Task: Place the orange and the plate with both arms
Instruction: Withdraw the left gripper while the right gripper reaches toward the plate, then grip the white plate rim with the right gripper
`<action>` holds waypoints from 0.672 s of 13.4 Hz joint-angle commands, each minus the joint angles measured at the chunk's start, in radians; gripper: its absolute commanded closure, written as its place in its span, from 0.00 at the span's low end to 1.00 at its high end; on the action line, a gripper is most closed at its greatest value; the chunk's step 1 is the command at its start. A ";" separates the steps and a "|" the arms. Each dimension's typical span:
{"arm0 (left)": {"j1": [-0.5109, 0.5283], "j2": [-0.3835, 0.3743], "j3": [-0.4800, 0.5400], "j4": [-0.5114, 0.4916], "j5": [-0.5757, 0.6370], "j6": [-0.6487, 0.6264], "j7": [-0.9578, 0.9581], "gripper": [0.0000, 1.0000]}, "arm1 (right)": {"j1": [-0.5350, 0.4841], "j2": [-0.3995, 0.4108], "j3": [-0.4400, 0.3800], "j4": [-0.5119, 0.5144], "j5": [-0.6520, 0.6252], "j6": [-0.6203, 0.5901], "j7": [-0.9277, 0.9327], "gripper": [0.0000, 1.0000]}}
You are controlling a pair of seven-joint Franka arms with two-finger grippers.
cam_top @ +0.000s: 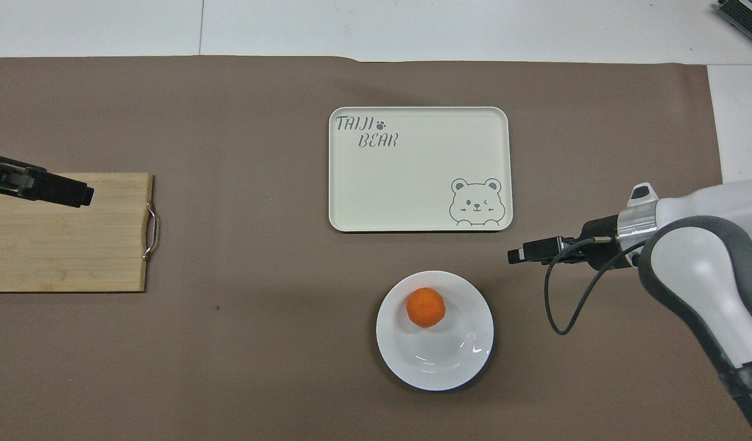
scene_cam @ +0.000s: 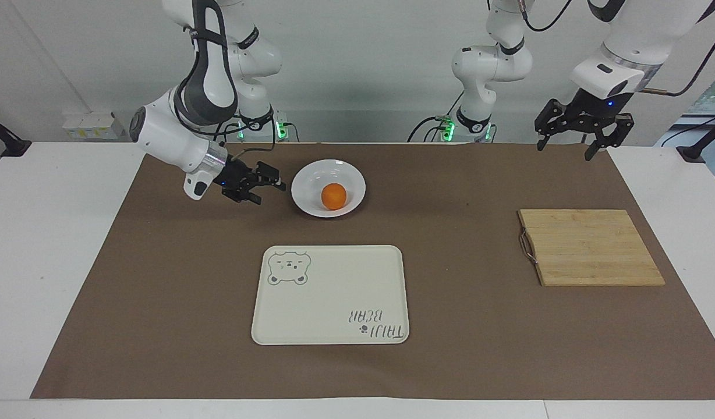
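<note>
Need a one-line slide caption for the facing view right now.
Right gripper beside the plate holding the orange; left gripper raised.

A big white table [scene_cam: 37, 244] has a brown paper mat [scene_cam: 159, 291] on it. On the mat lie a round white plate [scene_cam: 311, 174], a cream bear tray [scene_cam: 334, 285] and a wooden cutting board [scene_cam: 590, 247].

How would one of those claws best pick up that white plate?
Probably by pinching the plate's raised rim, coming in low from the right arm's end, where the right gripper already sits. The rim there is bare; the orange rests inside.
</note>
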 commanded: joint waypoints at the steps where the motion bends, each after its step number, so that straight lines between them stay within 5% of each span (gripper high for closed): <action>1: 0.015 -0.022 0.007 -0.013 0.013 -0.062 0.001 0.00 | 0.015 0.001 -0.001 -0.085 0.121 0.056 -0.125 0.00; 5: 0.009 -0.011 0.004 0.000 0.064 -0.064 -0.005 0.00 | 0.026 0.060 -0.001 -0.170 0.296 0.082 -0.346 0.00; 9: 0.007 -0.008 0.005 0.007 0.054 -0.076 -0.033 0.00 | 0.026 0.068 -0.001 -0.216 0.328 0.075 -0.388 0.00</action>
